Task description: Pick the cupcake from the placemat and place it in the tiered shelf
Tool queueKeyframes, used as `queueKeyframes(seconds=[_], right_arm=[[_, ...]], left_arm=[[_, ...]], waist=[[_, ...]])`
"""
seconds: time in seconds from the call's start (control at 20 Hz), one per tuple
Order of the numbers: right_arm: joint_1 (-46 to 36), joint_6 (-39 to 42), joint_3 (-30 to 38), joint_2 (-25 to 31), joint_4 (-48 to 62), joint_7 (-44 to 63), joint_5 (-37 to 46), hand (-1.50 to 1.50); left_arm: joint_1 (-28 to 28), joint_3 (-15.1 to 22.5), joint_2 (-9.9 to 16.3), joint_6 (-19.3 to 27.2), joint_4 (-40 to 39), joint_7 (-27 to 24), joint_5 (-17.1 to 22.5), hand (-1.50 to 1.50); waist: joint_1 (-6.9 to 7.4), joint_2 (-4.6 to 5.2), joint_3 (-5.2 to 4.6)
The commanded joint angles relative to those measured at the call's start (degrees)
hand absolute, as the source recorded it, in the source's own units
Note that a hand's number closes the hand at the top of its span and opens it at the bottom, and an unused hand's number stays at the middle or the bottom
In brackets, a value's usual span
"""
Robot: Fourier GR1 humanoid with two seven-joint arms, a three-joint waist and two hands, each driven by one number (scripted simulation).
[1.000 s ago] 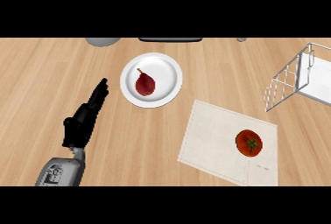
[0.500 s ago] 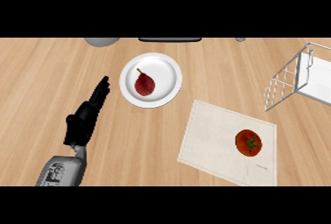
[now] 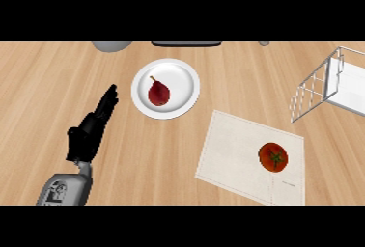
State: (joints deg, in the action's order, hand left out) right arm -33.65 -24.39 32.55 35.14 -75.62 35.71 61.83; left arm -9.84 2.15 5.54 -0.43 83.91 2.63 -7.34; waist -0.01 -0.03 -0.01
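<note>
A pale placemat [image 3: 235, 154] lies at the lower right of the wooden counter. On it sits a round red thing with a green top [image 3: 273, 157], looking like a tomato rather than a cupcake. The wire tiered shelf [image 3: 331, 87] stands at the right edge, partly cut off. My left hand [image 3: 91, 130] rests at the lower left with its fingers straight, pointing up toward the plate, holding nothing. My right hand does not show.
A white plate [image 3: 182, 79] holding a dark red pear-shaped fruit [image 3: 158, 92] sits left of centre, just right of my left hand's fingertips. A grey rounded object [image 3: 110, 46] and a dark flat object [image 3: 185, 44] lie along the far edge.
</note>
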Motion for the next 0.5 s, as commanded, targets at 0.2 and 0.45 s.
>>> queueKeyframes(seconds=[0.2, 0.45], right_arm=[[-0.2, 1.5, 1.4, 0.0, -5.0, -0.9, -10.8, -1.5], [-1.5, 4.8, 0.9, 2.5, -6.6, 0.5, -15.0, -1.5]], left_arm=[[-1.2, -0.5, -0.7, 0.1, -1.4, -0.8, -0.1, 0.0], [-0.1, -1.5, 0.8, -1.9, -0.1, 0.0, 0.9, 0.0]], waist=[[-0.07, -0.01, 0.0], [0.05, -0.03, -0.01]])
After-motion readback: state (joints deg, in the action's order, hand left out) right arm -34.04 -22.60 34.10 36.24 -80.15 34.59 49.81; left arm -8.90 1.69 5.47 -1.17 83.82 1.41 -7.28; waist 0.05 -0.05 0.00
